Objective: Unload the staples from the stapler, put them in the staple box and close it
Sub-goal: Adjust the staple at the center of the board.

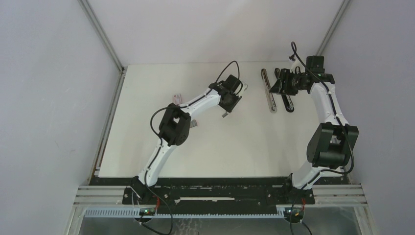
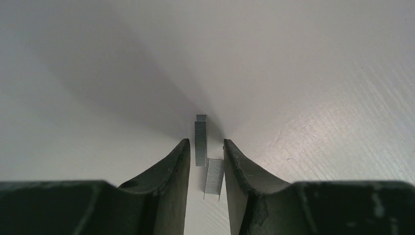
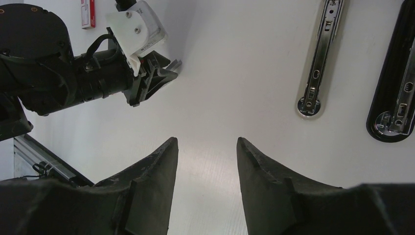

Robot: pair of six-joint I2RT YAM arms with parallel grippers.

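- Silvery-grey staples (image 2: 200, 142): two short strips lie on the white table (image 1: 220, 152), mid-table, left of the stapler (image 1: 268, 92) and well apart from it.
- We note the stapler opened out flat at far right, its silver rail (image 3: 318, 58) beside its black body (image 3: 395, 83). The rail's channel is too small for us to judge whether anything is left in it.
- Low over the strips hangs the left gripper (image 2: 206, 141), jaws at a narrow gap, one to each side.
- One strip sits at the fingertips and just past them. The nearer strip (image 2: 214, 178) lies between the fingers, close to the one on the right of the wrist view. We cannot tell whether it touches.
- Both strips point their long axis away from the wrist, along the finger faces. A close would squeeze across the thin width.
- Near the stapler, the right gripper (image 3: 206, 140) hangs above bare table, jaws wide, holding nothing.
- We judge the left arm by far the nearer to the staples.
- A small white-and-red box (image 1: 177, 97) lies farther left, apart.
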